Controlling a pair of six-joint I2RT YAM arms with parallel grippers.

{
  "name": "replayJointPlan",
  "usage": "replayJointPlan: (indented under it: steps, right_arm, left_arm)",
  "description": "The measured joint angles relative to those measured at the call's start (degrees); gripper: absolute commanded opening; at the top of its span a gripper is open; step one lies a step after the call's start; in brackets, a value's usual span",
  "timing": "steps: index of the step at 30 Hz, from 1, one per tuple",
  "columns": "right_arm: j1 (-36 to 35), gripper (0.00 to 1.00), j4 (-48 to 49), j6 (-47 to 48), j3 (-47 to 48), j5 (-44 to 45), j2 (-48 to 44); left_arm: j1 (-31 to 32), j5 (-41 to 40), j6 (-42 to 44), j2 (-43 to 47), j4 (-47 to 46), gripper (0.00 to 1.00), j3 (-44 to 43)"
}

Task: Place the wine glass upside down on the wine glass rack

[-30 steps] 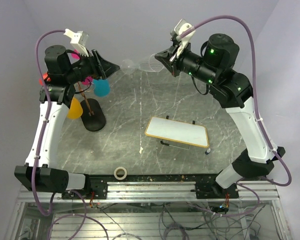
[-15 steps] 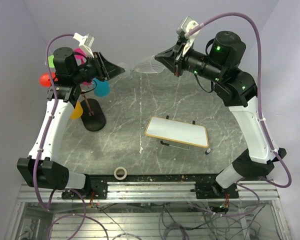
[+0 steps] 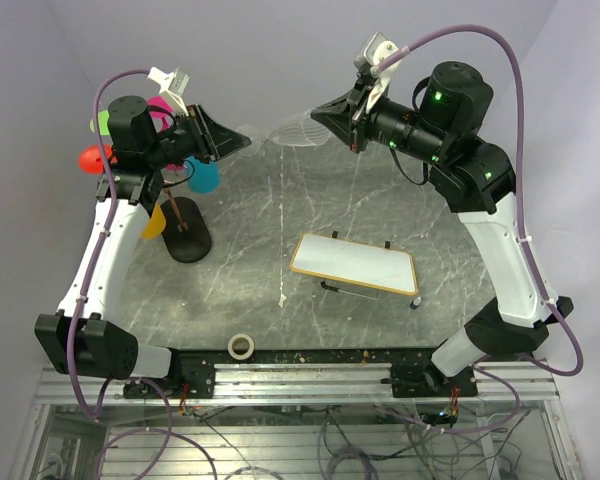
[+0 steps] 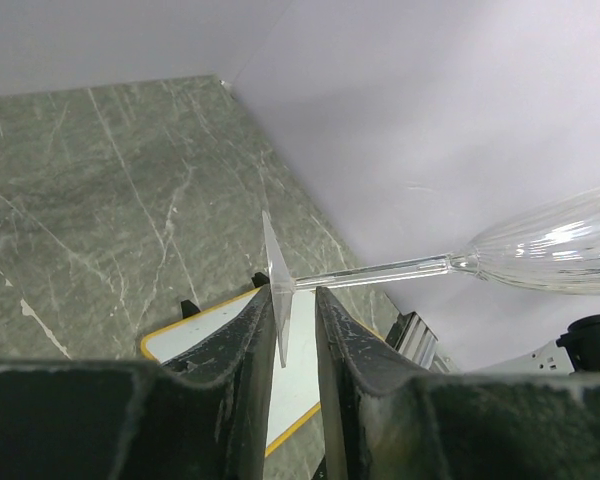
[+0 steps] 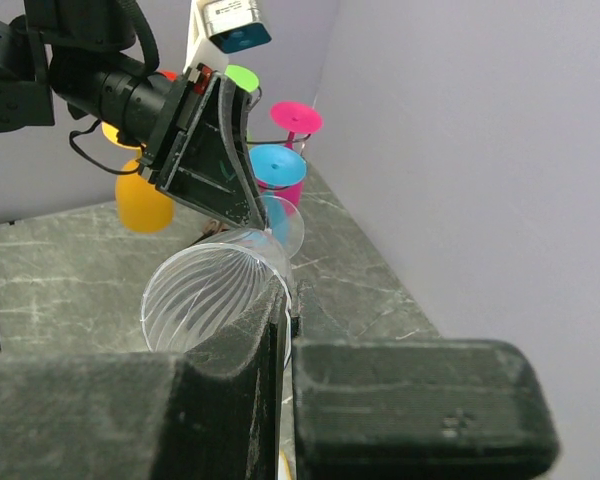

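A clear ribbed wine glass (image 3: 292,130) hangs sideways in the air above the table's far edge. My right gripper (image 3: 322,116) is shut on the bowl's rim (image 5: 205,295), with one finger inside the bowl. From the left, my left gripper (image 3: 242,142) has its fingers on either side of the glass's flat foot (image 4: 278,300). Its jaws stand narrowly open, with a gap showing beside the foot, and the stem (image 4: 370,272) runs off past the right finger. The wine glass rack (image 3: 188,243) stands at the back left, under my left arm, hung with coloured glasses (image 5: 277,165).
A white board with a yellow edge (image 3: 355,265) rests on a low stand in the middle right of the table and shows under my left fingers (image 4: 215,335). A roll of tape (image 3: 242,346) lies near the front edge. The back walls are close behind both grippers.
My left gripper has moved right to the glass's foot, and its jaws have narrowed around it. The right gripper has shifted up slightly with the glass.
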State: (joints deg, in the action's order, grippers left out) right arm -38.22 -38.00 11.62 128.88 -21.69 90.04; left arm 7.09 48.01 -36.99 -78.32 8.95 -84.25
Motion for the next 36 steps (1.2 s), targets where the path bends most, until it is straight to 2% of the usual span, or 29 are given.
replayJointPlan:
  steps: [4,8,12,16,24,30,33,36]
  right_arm:
    - [0.02,0.0,0.0,0.26,-0.07,0.0,-0.07]
    - [0.02,0.0,-0.02,0.68,-0.15,0.0,-0.11]
    - [0.02,0.0,-0.02,0.98,-0.24,0.0,-0.13]
    - [0.02,0.0,-0.02,1.09,-0.7,0.0,-0.22]
    - [0.07,0.0,0.07,1.27,-1.38,0.0,-0.92]
    - [0.17,0.0,0.24,1.42,-2.34,0.02,-1.29]
    - [0.24,0.08,0.42,1.49,-3.06,0.0,-1.42]
    - [0.33,0.26,0.39,1.66,-3.45,0.02,-1.57]
  left_arm:
    - [0.0,0.11,-0.17,0.02,-0.35,0.3,0.37]
    - [0.0,0.15,-0.22,0.04,-0.44,0.36,0.61]
    - [0.0,0.24,-0.33,0.11,-0.5,0.34,0.7]
    - [-0.02,0.31,-0.57,0.44,-0.81,0.28,1.22]
    - [-0.26,0.57,-1.03,0.55,-1.73,0.07,1.84]
    - [-0.66,1.64,-1.33,0.87,-2.89,0.07,3.1]
    - [-1.11,1.9,-1.44,1.18,-3.23,0.07,3.76]
    - [-1.51,1.99,-1.4,1.4,-3.23,0.07,3.76]
